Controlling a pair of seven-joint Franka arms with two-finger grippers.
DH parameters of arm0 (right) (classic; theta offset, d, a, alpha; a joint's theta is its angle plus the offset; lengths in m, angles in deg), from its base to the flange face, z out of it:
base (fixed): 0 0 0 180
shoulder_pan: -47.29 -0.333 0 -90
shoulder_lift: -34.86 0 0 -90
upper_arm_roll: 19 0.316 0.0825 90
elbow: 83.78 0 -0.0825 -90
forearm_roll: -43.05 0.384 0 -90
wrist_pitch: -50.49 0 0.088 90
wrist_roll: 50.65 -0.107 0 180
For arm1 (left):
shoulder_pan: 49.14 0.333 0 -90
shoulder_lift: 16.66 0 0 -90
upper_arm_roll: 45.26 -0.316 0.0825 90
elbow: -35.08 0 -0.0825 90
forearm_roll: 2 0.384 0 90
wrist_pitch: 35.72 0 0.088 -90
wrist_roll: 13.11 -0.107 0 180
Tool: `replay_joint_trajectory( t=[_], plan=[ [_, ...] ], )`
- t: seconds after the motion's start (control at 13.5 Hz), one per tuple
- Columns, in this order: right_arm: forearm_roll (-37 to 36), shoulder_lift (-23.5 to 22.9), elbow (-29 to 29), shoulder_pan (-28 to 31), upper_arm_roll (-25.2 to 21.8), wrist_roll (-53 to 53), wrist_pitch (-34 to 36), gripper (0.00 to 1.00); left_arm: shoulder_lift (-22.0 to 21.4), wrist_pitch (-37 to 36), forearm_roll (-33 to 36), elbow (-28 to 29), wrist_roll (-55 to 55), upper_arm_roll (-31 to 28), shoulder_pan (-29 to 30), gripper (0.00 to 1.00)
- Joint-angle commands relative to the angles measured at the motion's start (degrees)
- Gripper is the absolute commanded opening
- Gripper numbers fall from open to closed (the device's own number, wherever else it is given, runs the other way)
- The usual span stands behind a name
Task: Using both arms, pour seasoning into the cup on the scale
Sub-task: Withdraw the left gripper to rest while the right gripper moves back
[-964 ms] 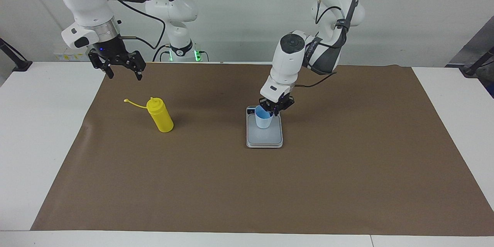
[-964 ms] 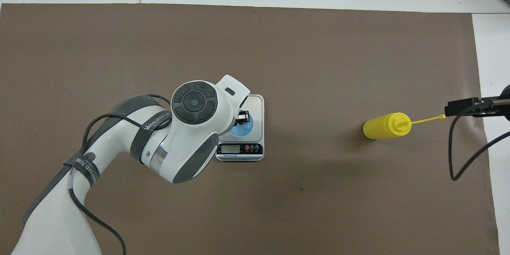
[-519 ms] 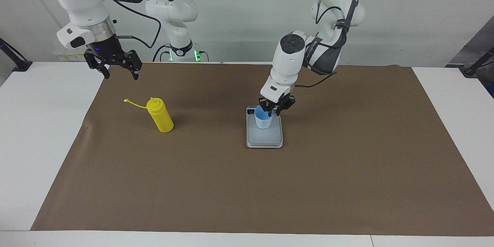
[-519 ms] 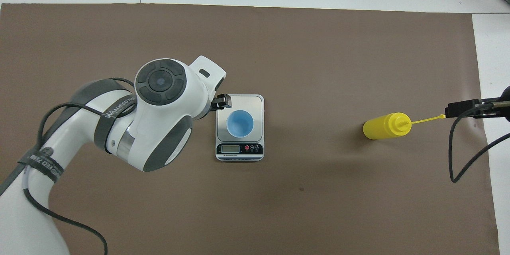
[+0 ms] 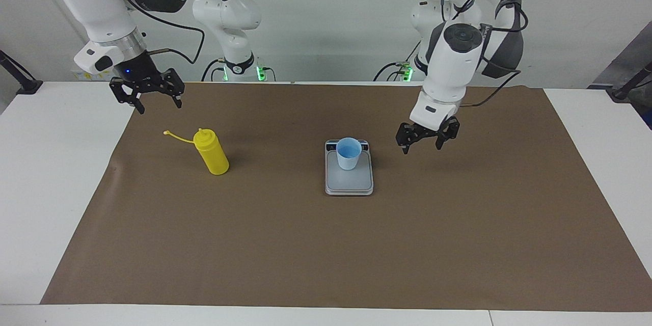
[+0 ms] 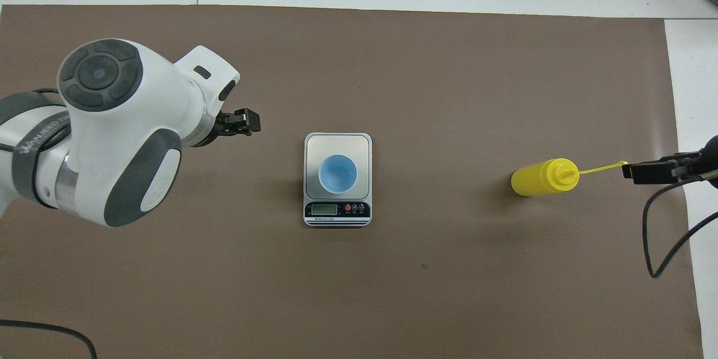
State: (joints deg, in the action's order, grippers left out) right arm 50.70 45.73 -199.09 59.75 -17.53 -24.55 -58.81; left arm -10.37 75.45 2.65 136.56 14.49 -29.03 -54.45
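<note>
Cup (image 5: 349, 153) stands on the scale (image 5: 349, 183) at frame centre — you see left claw (image 5: 427, 139) and right claw (image 5: 147, 93) both open, empty.

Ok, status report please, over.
Left tool open, over mat beside scale. Right tool open, above squeeze bottle. Cup on scale. Nothing obstructing.

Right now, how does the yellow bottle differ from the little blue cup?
The seasoning bottle is bright yellow; the cup is pale blue. The bottle is taller and topped by a nozzle with a thin strap sticking out; the cup is short and open at the top. The bottle stands on the brown mat toward the right arm's end; the cup stands on the scale. Both are upright, and no gripper touches either.
</note>
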Motion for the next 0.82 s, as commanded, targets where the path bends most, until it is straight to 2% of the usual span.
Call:
replay_joint_trajectory(
  t=[0.0, 0.37, 0.74],
  plan=[
    [5.34, 3.81, -7.28, 3.17, 0.2, 9.89, -4.94, 1.0, -4.51, -4.45, 0.11, 0.21, -3.59, 0.38, 2.92, 1.0],
    [13.6, 4.77, -11.86, 6.6, 0.02, 17.83, -7.76, 1.0, -10.41, -9.56, -2.44, -0.05, -8.68, -0.5, 6.36, 1.0],
    [25.2, 4.6, -17.31, 9.6, 0.02, 34.24, -12.86, 1.0, -10.86, -13.87, -4.82, -3.13, -16.24, -1.82, 10.48, 1.0]
  ],
)
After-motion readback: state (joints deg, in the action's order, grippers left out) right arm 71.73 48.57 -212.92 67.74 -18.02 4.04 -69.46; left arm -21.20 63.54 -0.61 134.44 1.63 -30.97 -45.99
